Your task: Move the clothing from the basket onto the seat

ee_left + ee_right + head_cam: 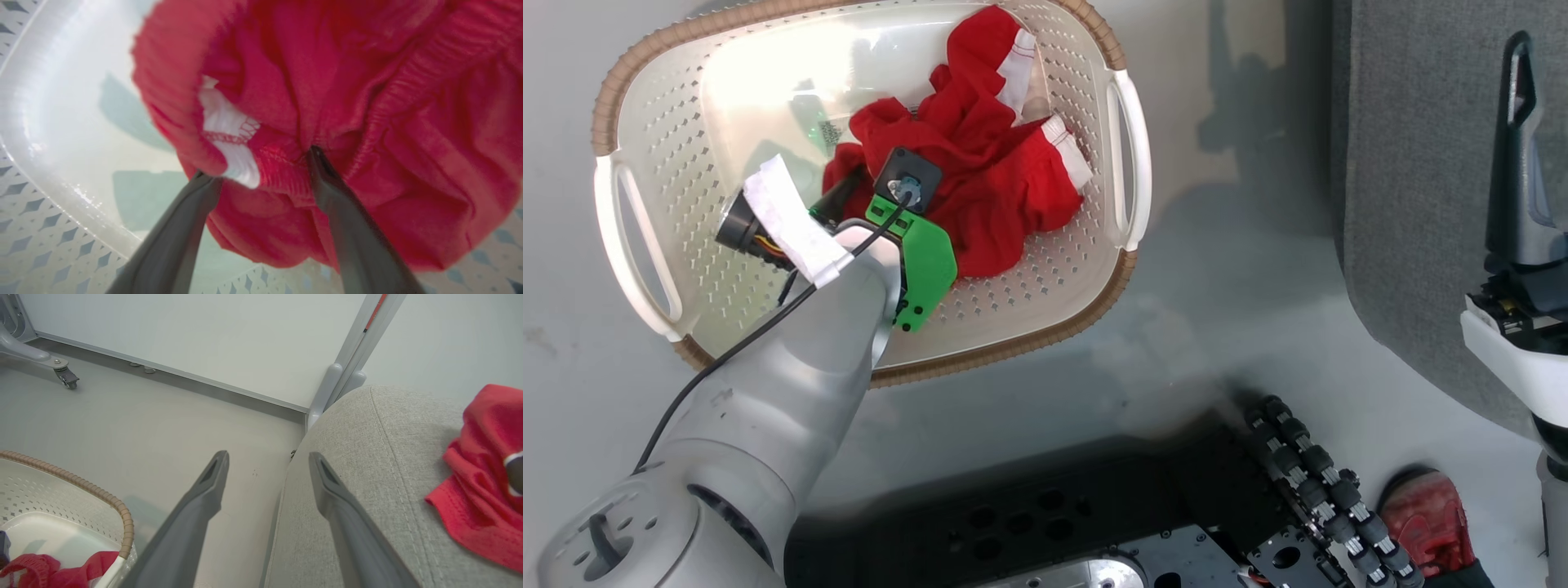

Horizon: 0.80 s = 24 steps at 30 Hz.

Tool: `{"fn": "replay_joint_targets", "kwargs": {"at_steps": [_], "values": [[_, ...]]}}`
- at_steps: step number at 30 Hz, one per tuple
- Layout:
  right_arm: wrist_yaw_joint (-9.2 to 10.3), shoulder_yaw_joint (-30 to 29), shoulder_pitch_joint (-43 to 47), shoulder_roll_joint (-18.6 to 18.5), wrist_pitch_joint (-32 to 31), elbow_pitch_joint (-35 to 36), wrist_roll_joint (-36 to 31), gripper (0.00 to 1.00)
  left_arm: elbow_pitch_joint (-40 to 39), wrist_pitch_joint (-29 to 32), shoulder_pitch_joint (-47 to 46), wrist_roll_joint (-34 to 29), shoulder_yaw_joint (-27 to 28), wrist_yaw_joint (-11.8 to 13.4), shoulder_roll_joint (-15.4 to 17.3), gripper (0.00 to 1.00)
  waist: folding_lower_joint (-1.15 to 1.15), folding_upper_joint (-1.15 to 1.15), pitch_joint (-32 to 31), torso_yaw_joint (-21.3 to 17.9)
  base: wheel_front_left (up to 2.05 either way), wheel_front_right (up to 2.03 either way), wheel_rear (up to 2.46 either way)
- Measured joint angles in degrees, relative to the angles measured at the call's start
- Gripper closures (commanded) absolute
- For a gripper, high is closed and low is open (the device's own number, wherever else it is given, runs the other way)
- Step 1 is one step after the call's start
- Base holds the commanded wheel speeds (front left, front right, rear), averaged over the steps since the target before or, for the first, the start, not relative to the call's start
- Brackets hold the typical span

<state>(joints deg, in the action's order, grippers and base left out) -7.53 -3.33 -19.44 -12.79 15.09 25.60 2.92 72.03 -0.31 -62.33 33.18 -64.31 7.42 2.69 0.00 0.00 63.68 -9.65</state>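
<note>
The cream basket [1029, 286] stands on the floor with bunched red clothing [988, 171] with white trim inside. My left arm reaches down into it, its green wrist bracket [923, 261] over the cloth. In the left wrist view my left gripper [259, 163] is open, both fingers pressed into the red fabric [367, 122] with a gathered waistband fold and a white tag between them. My right gripper [269, 456] hangs open and empty over the edge of the grey seat [367, 477]. A second red garment [482, 477] lies on the seat. The basket's rim [94, 494] shows at the lower left there.
The seat [1421, 204] runs down the right side, with my right finger [1517, 131] above it. My black base and its cable chain [1307, 482] lie at the bottom, next to a red shoe [1421, 523]. A wall, a white post [343, 375] and a castor [67, 377] stand beyond.
</note>
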Motion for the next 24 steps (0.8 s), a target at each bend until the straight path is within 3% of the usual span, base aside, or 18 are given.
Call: {"fn": "replay_joint_targets", "kwargs": {"at_steps": [8, 13, 14, 24], "values": [[0.00, 0.4, 0.0, -0.2, 0.0, 0.0, -0.2, 0.00, 1.1, -0.3, -0.2, 0.2, -0.7, 0.6, 0.0, 0.00, 0.00, 0.00, 0.1, 0.0, 0.00, 0.00, 0.00], [0.00, 0.5, 0.0, -0.2, 0.0, 0.0, -0.4, 0.00, 1.5, 1.8, 0.7, 1.4, -0.6, -1.0, 0.9, 0.00, 0.00, 0.00, 0.1, 0.0, 0.00, 0.00, 0.00], [0.00, 0.5, 0.0, -0.2, 0.0, 0.0, -0.4, 0.00, 1.5, 2.3, 1.0, 1.6, -0.5, -1.3, 1.1, 1.00, 0.00, 0.00, 0.0, 0.0, 0.00, 0.00, 0.00], [0.00, 1.4, -2.3, 0.8, 0.0, -0.1, -0.3, 0.00, 1.7, -0.2, 0.9, 3.2, 0.5, -3.1, 2.0, 1.00, 0.00, 0.00, -0.6, -0.8, 0.00, 0.00, 0.00]]}}
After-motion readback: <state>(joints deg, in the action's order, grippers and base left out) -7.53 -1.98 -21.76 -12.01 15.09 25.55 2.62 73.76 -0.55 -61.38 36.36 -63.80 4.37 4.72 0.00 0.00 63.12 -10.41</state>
